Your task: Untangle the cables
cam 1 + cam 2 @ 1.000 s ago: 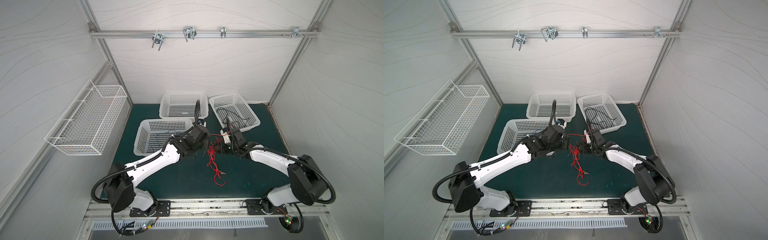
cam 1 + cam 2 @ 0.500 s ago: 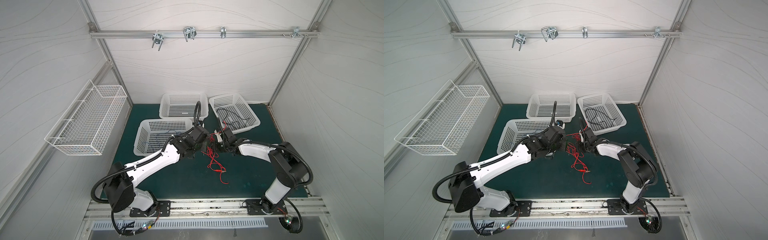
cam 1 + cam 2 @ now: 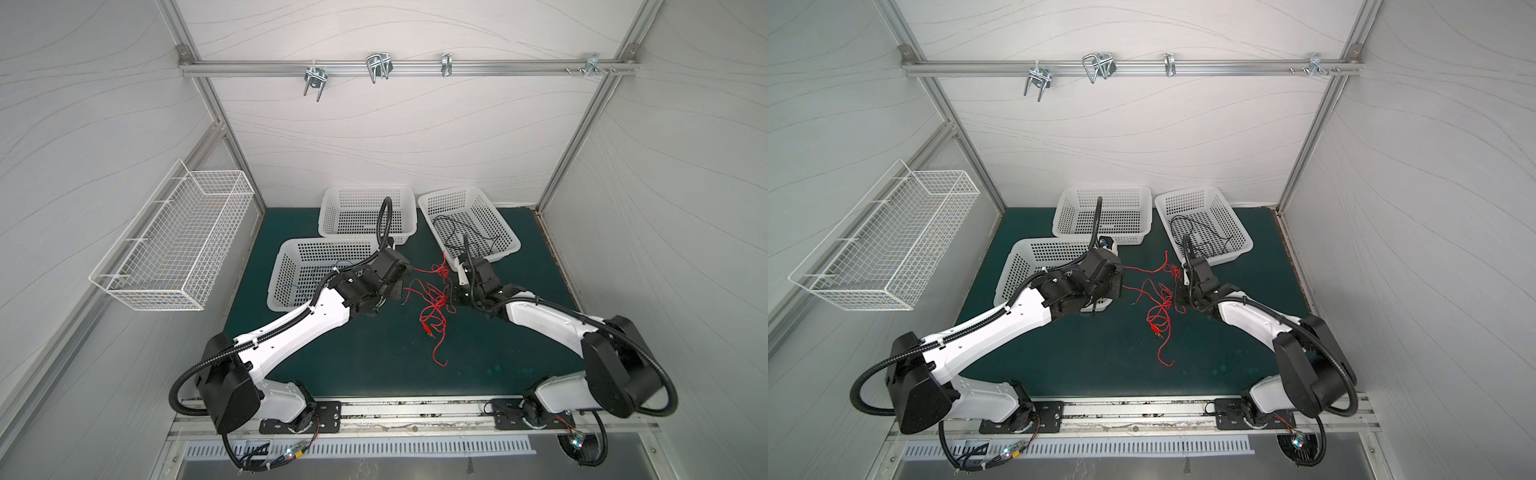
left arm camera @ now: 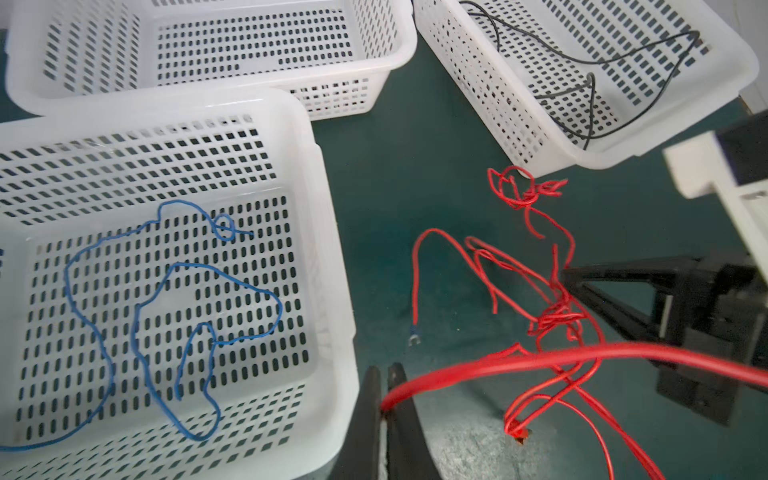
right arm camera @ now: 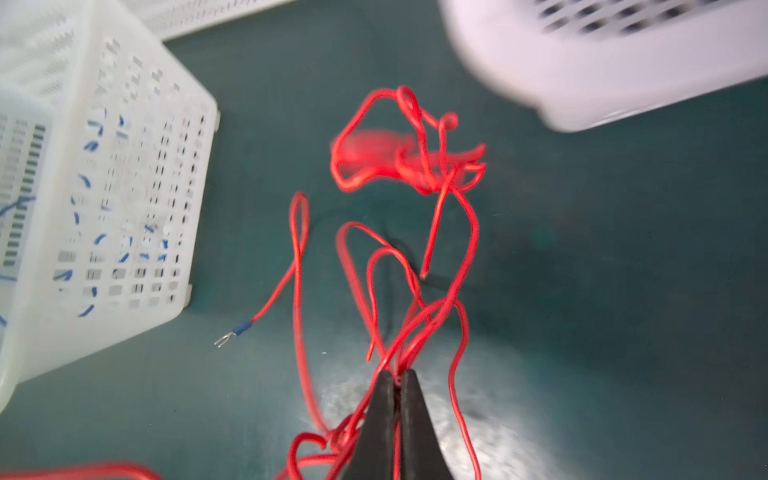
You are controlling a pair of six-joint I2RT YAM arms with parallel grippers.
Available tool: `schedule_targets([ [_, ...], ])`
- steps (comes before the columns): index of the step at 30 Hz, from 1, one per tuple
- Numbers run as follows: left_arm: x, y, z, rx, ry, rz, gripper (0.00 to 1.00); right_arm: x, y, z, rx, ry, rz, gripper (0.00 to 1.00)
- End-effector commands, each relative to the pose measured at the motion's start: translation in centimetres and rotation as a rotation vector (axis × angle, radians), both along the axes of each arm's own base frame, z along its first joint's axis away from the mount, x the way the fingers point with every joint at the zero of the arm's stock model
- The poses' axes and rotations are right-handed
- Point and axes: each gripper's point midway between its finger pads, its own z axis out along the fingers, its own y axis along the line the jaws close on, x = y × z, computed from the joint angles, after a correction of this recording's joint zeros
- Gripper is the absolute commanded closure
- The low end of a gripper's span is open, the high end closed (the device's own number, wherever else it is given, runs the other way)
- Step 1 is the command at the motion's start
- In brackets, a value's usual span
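The red cables [image 3: 432,301] form a loose tangle over the middle of the green counter [image 3: 374,357], and one strand trails toward the near edge. The left gripper [image 4: 385,374] is clenched on a single red strand. The right gripper [image 5: 398,376] is clenched on several strands of the tangle. A blue cable [image 4: 199,266] lies in the near-left basket [image 4: 332,249], and a black cable [image 4: 592,95] in the far-right basket [image 4: 648,143].

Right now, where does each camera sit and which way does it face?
Both top views: high behind white left arm and right arm, both visible, facing down at the dark green mat.
Left wrist: behind the left gripper, shut on a thin red cable; faces white perforated plastic baskets.
Right wrist: behind the right gripper, shut on red cables.
Shared: red cables.
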Motion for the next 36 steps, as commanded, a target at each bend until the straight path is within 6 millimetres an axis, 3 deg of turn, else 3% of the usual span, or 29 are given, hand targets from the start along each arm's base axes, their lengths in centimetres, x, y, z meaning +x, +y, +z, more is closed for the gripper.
schedule_targets([
  [1, 1.1, 2.3, 6.0, -0.013, -0.15, 0.066, 1.0, -0.7, -3.2, -0.9, -0.092, 0.014, -0.04, 1.0],
  [8, 0.4, 5.5, 10.6, 0.011, -0.257, 0.116, 1.0, -1.1, -5.4, -1.5, -0.115, 0.026, -0.081, 1.0],
  [16, -1.7, 9.8, 13.9, 0.048, -0.352, 0.2, 1.0, -1.0, -8.1, -2.4, -0.145, 0.054, -0.163, 1.0],
  [29, -5.9, 16.3, 17.2, 0.063, -0.463, 0.339, 1.0, -0.5, -12.4, -3.0, -0.145, 0.098, -0.302, 1.0],
  [33, -6.8, 17.2, 18.0, 0.039, -0.485, 0.356, 1.0, -0.4, -12.6, -2.6, -0.145, 0.104, -0.311, 1.0],
  [36, -6.8, 16.3, 17.7, -0.005, -0.481, 0.317, 1.0, -0.2, -11.6, -1.9, -0.109, 0.096, -0.27, 1.0],
])
